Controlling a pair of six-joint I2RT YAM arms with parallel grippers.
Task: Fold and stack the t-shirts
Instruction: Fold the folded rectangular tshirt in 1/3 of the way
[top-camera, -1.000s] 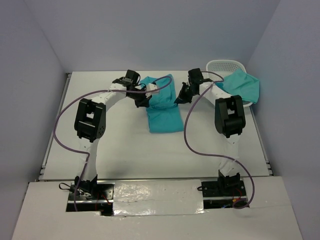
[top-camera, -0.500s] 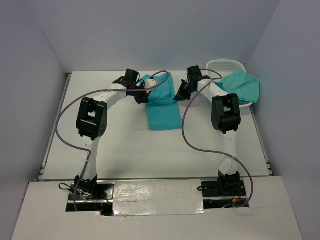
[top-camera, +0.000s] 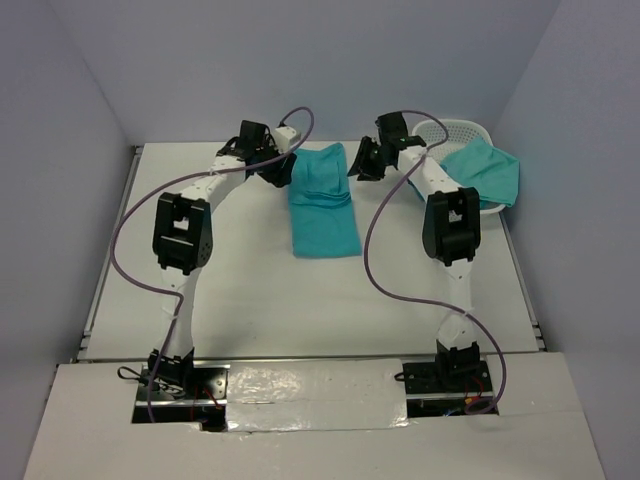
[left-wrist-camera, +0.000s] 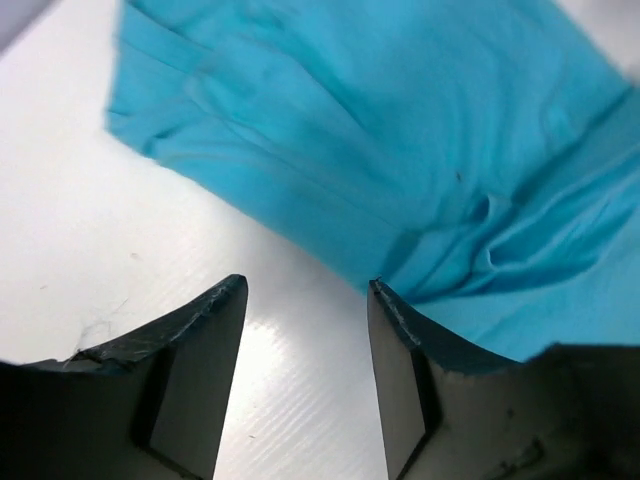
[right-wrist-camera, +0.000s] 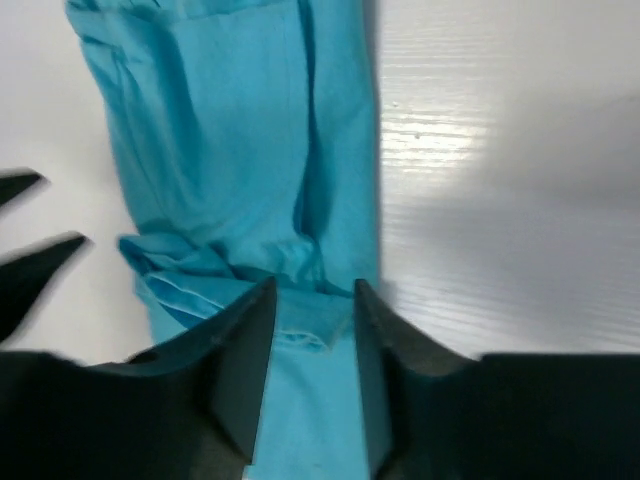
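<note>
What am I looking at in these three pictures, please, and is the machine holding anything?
These are two robot arms bolted at the near edge of a white table. The wide picture comes from a fixed camera above and behind them. The other two come from cameras on the wrists, so each shows its own two dark fingers. A folded teal t-shirt lies flat mid-table. A second t-shirt hangs over a white basket at the far right corner. The left hand and the right hand flank the folded shirt's far end, both open and holding nothing.
</note>
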